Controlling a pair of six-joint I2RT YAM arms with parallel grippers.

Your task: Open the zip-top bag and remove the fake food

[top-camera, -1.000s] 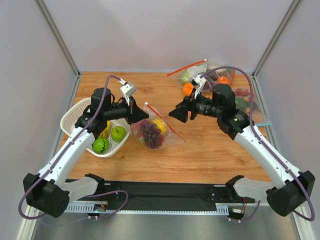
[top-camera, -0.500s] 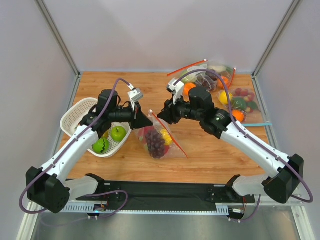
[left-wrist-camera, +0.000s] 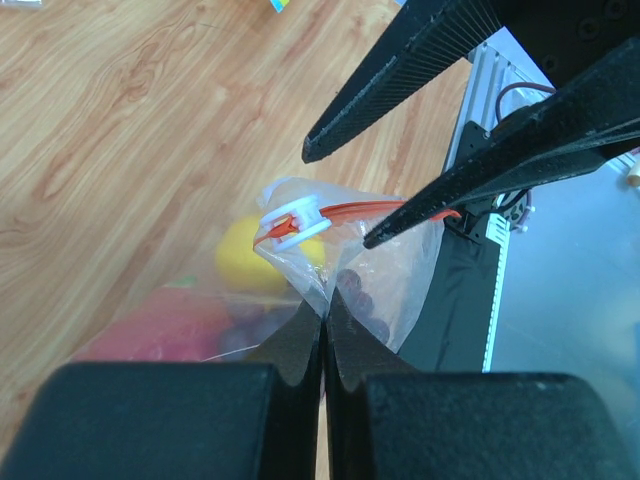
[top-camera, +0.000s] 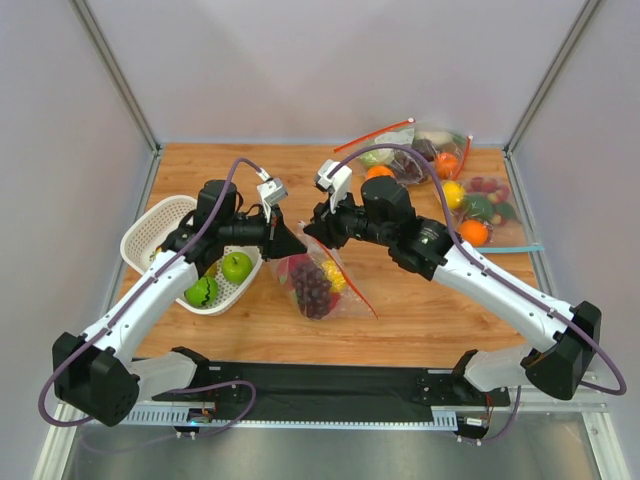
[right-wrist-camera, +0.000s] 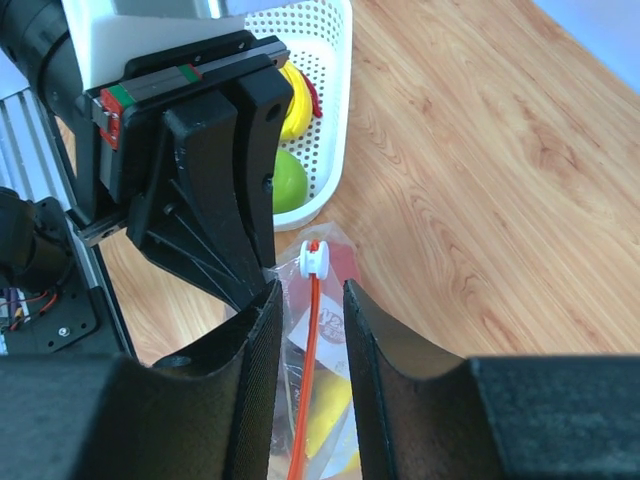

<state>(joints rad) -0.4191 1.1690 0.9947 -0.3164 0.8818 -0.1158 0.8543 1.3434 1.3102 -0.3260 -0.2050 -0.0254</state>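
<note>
Left tool (left-wrist-camera: 324, 306) clamps bag (top-camera: 345, 290) corner mid-worktop (top-camera: 430, 300), food (top-camera: 312, 288) inside; right tool (right-wrist-camera: 306, 300), narrow, not yet gripping, straddles strip (right-wrist-camera: 308, 380): centre on slider (right-wrist-camera: 315, 259), pinch firmly, pull along strip

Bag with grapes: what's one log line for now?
left gripper: shut on bag | right gripper: open, straddling zip strip | fruit: inside bag

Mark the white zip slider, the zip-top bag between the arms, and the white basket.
white zip slider (right-wrist-camera: 314, 260): right wrist view, centre of the slider.
zip-top bag (top-camera: 348, 294): top external view, clear plastic wall.
white basket (right-wrist-camera: 332, 90): right wrist view, perforated side wall.
</note>
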